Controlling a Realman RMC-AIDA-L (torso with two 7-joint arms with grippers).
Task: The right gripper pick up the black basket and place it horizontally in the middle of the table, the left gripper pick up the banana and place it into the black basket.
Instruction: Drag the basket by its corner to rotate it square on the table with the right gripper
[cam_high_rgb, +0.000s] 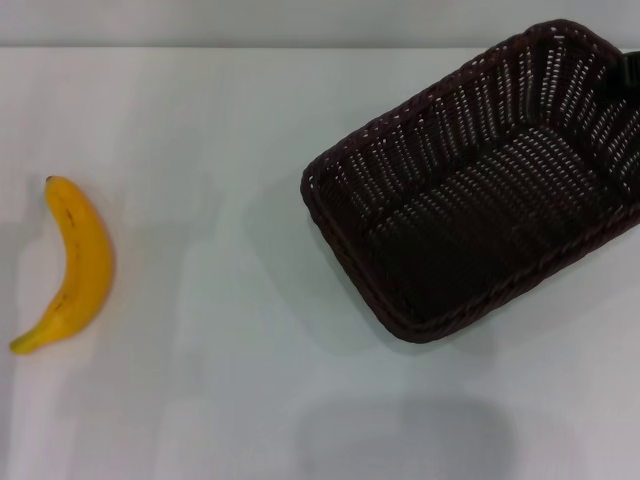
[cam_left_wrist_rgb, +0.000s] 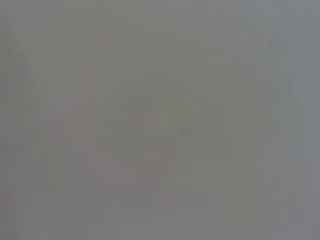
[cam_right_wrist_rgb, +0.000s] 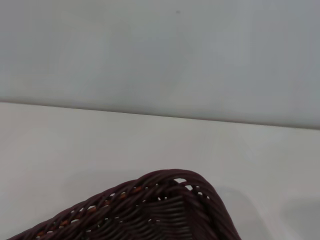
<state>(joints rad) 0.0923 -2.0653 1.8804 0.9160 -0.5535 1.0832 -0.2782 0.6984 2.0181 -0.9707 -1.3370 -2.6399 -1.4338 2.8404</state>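
Basket (cam_high_rgb: 480, 190) sitting askew at table's (cam_high_rgb: 230, 400) right, not yet centred; banana (cam_high_rgb: 75, 265) lying outside, far left; claw states: cannot tell.

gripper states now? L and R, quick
Left pincer: not in view; nothing holds the banana lying on the table.
Right pincer: a dark sliver at the far right rim of the basket; open or closed cannot be told.

The banana (cam_high_rgb: 78, 262) is bright yellow with faint brown specks, a dark end and a greenish-yellow stem tip, the black basket (cam_high_rgb: 470, 190) is dark brown-black wicker in an open slotted weave with a braided rim, and the worktop (cam_high_rgb: 220, 390) is plain matte white.
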